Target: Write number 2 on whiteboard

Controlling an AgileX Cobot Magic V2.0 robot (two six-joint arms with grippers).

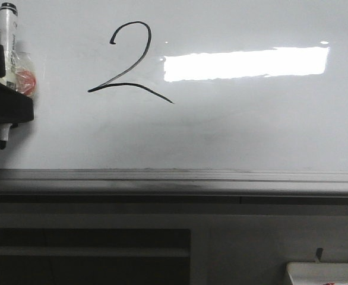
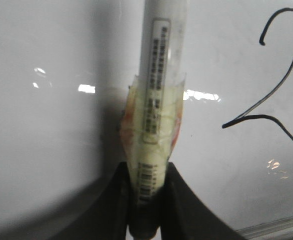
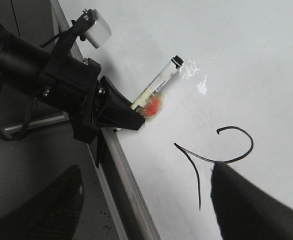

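Note:
The number 2 [image 1: 128, 70] is drawn in thin black line on the whiteboard [image 1: 251, 130]. It also shows in the left wrist view [image 2: 266, 96] and the right wrist view [image 3: 195, 170]. My left gripper [image 1: 8, 83] is at the board's far left, to the left of the numeral, and is shut on a white marker [image 1: 8, 35] wrapped in clear and orange tape. The marker's black tip points down. The grip shows in the left wrist view [image 2: 146, 172] on the marker [image 2: 159, 75]. My right gripper [image 3: 146, 205] is open and empty in front of the board.
A grey metal ledge [image 1: 174, 178] runs along the board's lower edge. A dark slatted panel [image 1: 85, 249] is below it on the left. A small white tray [image 1: 325, 273] sits at the bottom right. A bright light reflection [image 1: 245, 64] lies right of the numeral.

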